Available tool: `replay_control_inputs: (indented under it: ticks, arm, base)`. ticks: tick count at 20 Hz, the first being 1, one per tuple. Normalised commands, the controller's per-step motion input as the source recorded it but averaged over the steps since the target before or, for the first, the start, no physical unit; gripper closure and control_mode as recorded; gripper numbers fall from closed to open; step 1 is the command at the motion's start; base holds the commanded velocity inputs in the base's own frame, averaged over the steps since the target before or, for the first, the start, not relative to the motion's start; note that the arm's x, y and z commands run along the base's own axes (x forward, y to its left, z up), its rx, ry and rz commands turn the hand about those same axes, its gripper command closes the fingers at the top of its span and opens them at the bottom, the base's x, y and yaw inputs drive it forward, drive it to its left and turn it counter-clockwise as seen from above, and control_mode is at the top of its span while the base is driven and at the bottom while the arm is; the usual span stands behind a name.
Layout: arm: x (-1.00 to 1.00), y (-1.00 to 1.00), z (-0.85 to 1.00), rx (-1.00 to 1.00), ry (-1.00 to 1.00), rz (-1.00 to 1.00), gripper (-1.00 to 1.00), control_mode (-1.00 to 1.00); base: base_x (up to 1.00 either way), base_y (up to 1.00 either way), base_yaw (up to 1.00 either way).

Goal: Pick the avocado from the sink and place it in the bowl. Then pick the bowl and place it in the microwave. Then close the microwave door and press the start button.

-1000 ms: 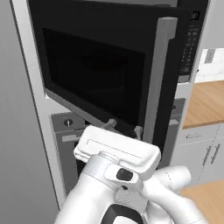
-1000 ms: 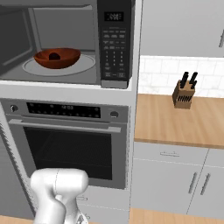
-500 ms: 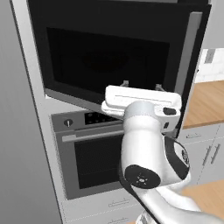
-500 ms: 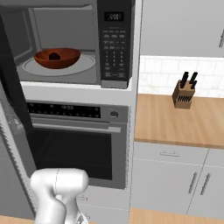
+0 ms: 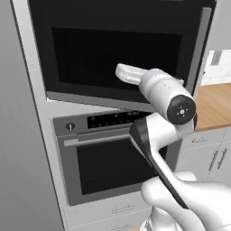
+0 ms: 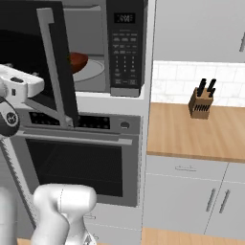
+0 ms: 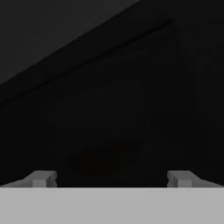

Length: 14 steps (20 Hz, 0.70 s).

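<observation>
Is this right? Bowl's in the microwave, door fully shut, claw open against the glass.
Not quite: the microwave door is only part-way closed. In the right base view it stands angled out, and the bowl shows past its edge inside the microwave. The rest holds: the claw is open, facing the dark door glass.

Glossy dark glass microwave door [image 5: 117, 54], brushed steel oven [image 5: 108, 158], matt wooden countertop [image 6: 191, 129].
</observation>
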Motion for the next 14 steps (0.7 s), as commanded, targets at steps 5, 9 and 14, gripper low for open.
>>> replay_control_inputs:
  ticks: [5, 9, 14]
  arm:
    - [1.00, 0.00, 0.03, 0.19, 0.27, 0.15, -1.00, -1.00]
    - [1.00, 0.00, 0.00, 0.19, 0.27, 0.17, -1.00, -1.00]
    - [0.93, 0.00, 0.00, 0.19, 0.24, 0.18, -1.00, -1.00]
  base:
    - [0.00, 0.00, 0.00]
    - [0.00, 0.00, 0.00]
    - [0.00, 0.00, 0.00]
